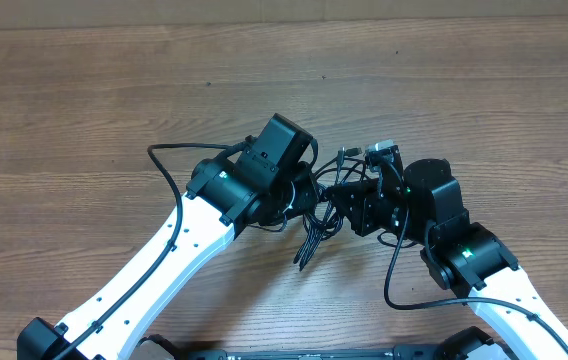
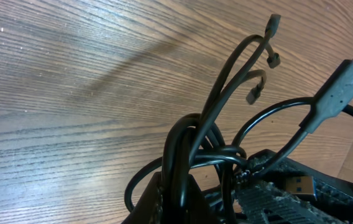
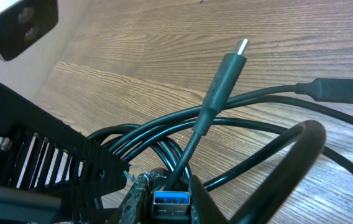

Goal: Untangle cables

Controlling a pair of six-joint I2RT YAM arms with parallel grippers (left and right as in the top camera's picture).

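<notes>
The cables (image 1: pixel 312 228) are a black tangle between my two grippers at mid table. My left gripper (image 1: pixel 302 198) is shut on a bunch of the cables (image 2: pixel 183 155), whose strands rise from the jaws. Three small plugs (image 2: pixel 275 25) and a grey USB-C plug (image 2: pixel 344 81) stick out beyond them. My right gripper (image 1: pixel 340 205) faces it from the right. In the right wrist view my right gripper (image 3: pixel 172 205) is shut on a blue-tongued USB plug (image 3: pixel 172 199). A USB-C plug (image 3: pixel 226 62) stands above it, and loops of cable (image 3: pixel 164 134) lie behind.
Wood-grain table (image 1: pixel 84 90) stretches all around. Another blue USB plug (image 3: pixel 338 90) hangs in the air to the right. The left gripper's black body (image 3: pixel 40 162) fills the left of the right wrist view, close to my right fingers.
</notes>
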